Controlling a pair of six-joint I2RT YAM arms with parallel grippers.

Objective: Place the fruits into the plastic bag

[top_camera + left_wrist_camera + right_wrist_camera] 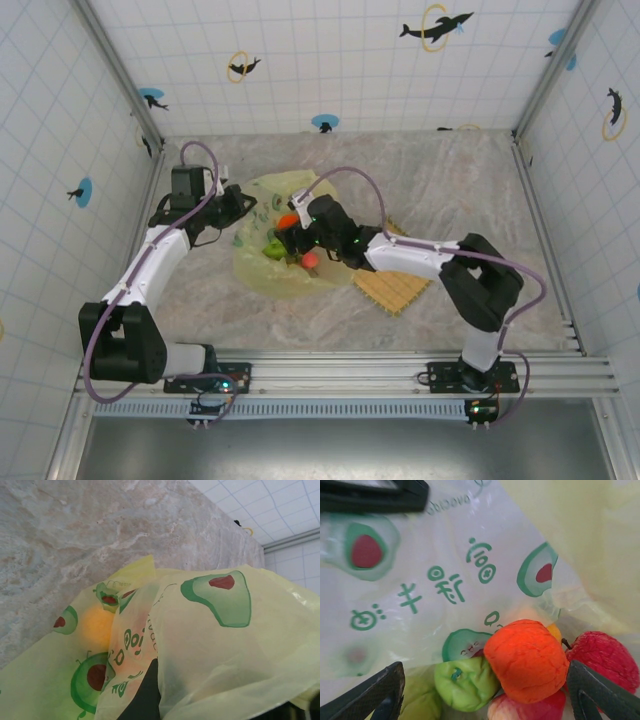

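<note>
Now | fruits: red, orange, green | plastic bag: translucent, avocado-printed

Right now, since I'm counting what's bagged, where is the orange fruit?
In the right wrist view, the orange fruit sits inside the plastic bag, between the open fingers of the right gripper, green fruit to its left, red fruit to its right.
</note>
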